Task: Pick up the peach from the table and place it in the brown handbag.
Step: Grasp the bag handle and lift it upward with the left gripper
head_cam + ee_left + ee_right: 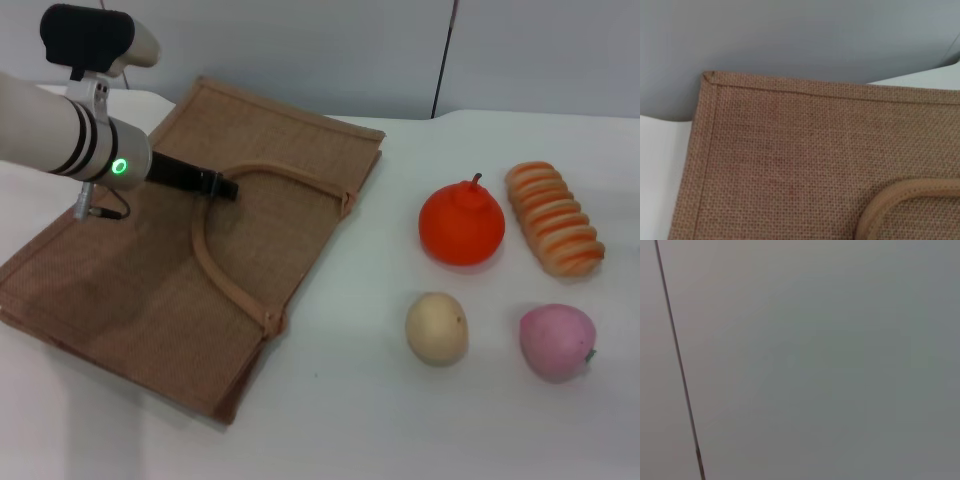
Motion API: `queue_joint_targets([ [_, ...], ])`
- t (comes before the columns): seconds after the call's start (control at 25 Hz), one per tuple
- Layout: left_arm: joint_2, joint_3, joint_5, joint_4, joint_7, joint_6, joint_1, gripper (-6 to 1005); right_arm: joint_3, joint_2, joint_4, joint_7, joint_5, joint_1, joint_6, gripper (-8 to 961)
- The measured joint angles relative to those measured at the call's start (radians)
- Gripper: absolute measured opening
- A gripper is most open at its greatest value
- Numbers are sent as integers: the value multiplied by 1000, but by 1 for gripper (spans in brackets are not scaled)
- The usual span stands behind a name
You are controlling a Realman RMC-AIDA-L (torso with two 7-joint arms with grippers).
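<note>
The pink peach [556,342] lies on the white table at the front right, far from both arms. The brown handbag [150,290] lies flat on the left, its tan looped handle [240,290] resting on top. My left gripper [226,187] reaches over the bag, its tip at the far bend of the handle. The left wrist view shows the bag's burlap [790,165], one corner and a piece of the handle [900,200]. My right gripper is out of view; the right wrist view shows only a grey wall.
A beige-yellow round fruit [436,328] lies left of the peach. A larger orange-red fruit with a stem [461,225] and a striped bread loaf [553,218] lie behind them. Bare white table [400,430] lies in front.
</note>
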Motion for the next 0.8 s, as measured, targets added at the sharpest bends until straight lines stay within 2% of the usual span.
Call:
queue_joint_targets([
  [0.32,11,2,1,-60,-5,15,-21,499,0,0,0,0,0,1,0,864],
  [0.68,12,3,1,-63,-9,21,-20,495,0,0,0,-1,0,2,-11,864],
  [0.8,11,3,0,-63,-6,24,-19,404,0,0,0,-1,0,2,-12,864],
])
